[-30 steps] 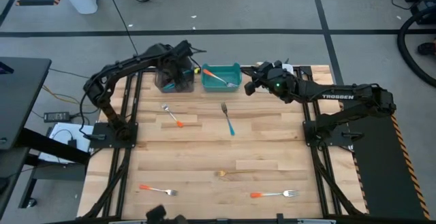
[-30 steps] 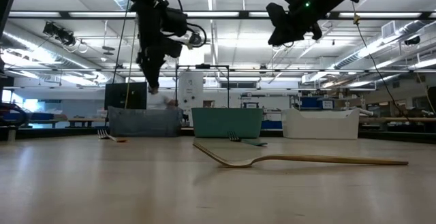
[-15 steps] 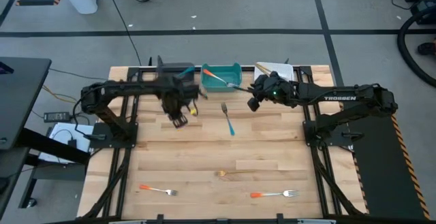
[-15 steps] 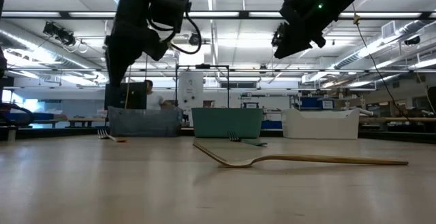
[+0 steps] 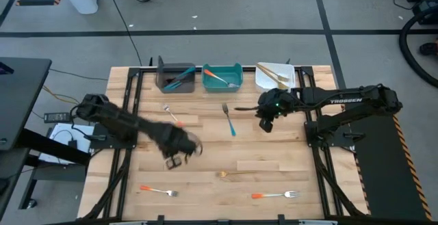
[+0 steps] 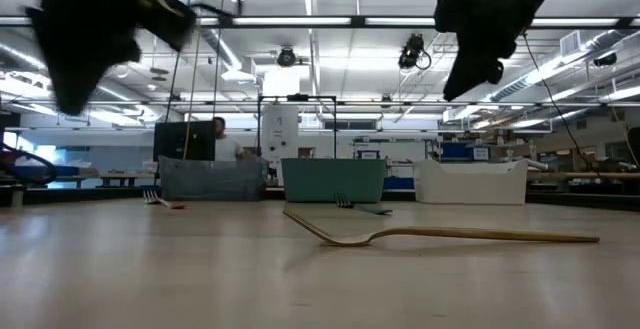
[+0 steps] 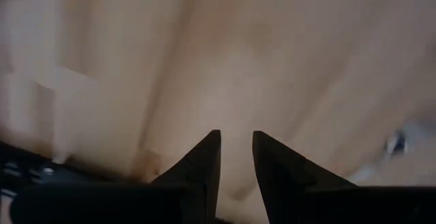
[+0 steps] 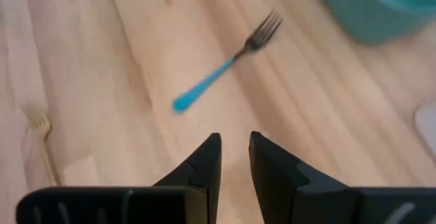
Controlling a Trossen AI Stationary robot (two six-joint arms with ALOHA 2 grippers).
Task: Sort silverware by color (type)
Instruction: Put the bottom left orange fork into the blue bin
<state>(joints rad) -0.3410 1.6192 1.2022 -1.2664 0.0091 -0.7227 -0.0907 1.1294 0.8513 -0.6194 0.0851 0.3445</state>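
Five forks lie flat on the wooden table: a blue-handled fork [image 5: 228,119] [image 8: 225,71], an orange-handled fork [image 5: 172,115], two more orange-handled forks [image 5: 159,191] [image 5: 275,195] near the near edge, and a gold fork [image 5: 236,174] [image 6: 440,235]. My left gripper [image 5: 174,159] [image 7: 236,142] hangs blurred over bare wood at the middle left, its fingers a narrow gap apart and empty. My right gripper [image 5: 265,124] [image 8: 235,146] hovers just right of the blue-handled fork, also narrowly open and empty.
Three bins stand along the far edge: a grey bin [image 5: 175,76] with blue-handled forks in it, a teal bin [image 5: 222,78] [image 8: 381,6] with an orange-handled fork, and a white bin [image 5: 276,74] with gold forks. Bare wood lies between the forks. A person stands in the room behind.
My left gripper swung from above the grey bin toward the near edge and lower, fast enough to blur, ending over the table's middle left. My right gripper drew back from beside the teal bin toward the near edge, stopping right of the blue-handled fork. No fork on the table moved.
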